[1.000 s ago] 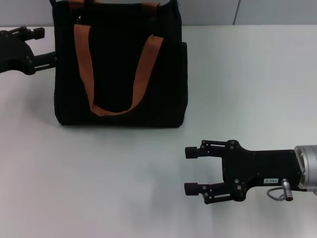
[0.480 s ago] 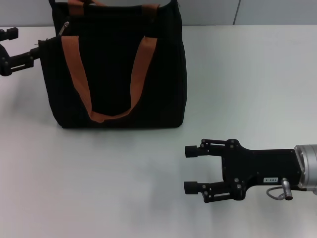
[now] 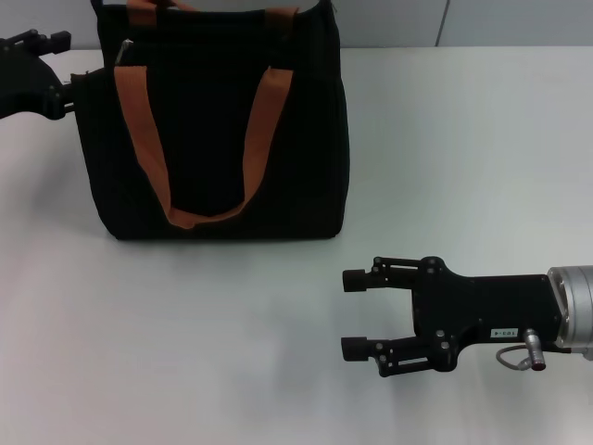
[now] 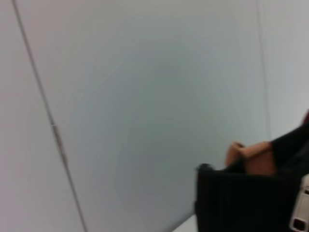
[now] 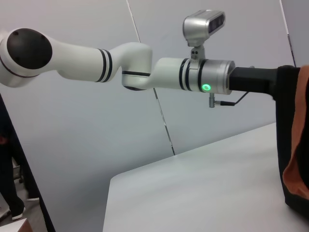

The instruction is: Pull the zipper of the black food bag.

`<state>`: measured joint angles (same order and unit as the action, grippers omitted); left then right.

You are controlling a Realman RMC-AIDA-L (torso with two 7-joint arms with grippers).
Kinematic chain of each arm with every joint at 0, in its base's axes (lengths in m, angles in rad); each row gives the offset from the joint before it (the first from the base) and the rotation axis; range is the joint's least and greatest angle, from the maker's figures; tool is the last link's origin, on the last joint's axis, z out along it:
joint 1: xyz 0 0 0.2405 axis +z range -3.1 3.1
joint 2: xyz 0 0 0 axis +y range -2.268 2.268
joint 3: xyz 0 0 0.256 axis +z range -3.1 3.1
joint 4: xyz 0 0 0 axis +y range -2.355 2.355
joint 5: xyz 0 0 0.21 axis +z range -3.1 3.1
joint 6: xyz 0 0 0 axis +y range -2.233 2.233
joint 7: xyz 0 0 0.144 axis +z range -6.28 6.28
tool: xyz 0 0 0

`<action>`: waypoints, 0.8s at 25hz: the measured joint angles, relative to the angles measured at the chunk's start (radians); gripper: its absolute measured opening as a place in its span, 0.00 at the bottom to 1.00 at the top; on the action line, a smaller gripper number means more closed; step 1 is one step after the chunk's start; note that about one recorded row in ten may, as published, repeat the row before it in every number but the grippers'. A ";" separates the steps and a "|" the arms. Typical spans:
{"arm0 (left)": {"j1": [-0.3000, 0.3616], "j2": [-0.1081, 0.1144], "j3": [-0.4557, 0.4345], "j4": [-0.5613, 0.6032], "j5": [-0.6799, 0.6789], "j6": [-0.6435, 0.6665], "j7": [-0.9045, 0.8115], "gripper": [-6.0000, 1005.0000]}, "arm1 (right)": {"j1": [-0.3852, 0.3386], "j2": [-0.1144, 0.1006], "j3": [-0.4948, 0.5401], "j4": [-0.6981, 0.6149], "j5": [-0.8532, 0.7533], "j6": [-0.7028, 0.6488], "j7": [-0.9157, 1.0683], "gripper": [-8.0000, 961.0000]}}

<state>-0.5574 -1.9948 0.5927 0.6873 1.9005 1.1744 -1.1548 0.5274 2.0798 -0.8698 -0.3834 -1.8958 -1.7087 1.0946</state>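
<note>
Leftward, the left gripper (image 3: 67,93) is reaching level across the counter (image 3: 463,139) to the upper left corner of the black food bag (image 3: 218,120); its fingers are spread. One zipper (image 3: 124,50) is lying on the bag's top edge, just beside that gripper, apart from it. Two orange-brown straps (image 3: 139,120) are running down the face of the single, upright bag. The right gripper (image 3: 357,315) is hovering low over the near counter, fingers (image 3: 356,281) spread, well apart from the bag.
</note>
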 joint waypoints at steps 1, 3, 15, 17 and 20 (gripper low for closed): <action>-0.003 -0.002 0.001 0.001 -0.001 -0.013 0.000 0.72 | 0.000 0.000 0.000 0.000 0.000 0.000 0.001 0.85; -0.006 -0.007 0.001 0.006 -0.005 -0.024 0.000 0.72 | 0.000 -0.001 0.000 -0.003 0.000 -0.001 0.008 0.85; 0.025 -0.031 -0.011 0.030 -0.093 0.004 0.012 0.71 | 0.009 0.000 0.013 -0.025 0.000 0.002 0.025 0.85; 0.032 -0.030 -0.008 0.032 -0.093 0.008 0.011 0.71 | 0.009 0.000 0.013 -0.025 0.000 0.002 0.025 0.85; 0.044 -0.001 -0.005 0.033 -0.083 0.060 -0.023 0.71 | 0.009 0.000 0.018 -0.025 0.000 0.003 0.026 0.85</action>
<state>-0.5133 -1.9956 0.5877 0.7206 1.8176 1.2343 -1.1783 0.5368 2.0799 -0.8521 -0.4081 -1.8960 -1.7058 1.1205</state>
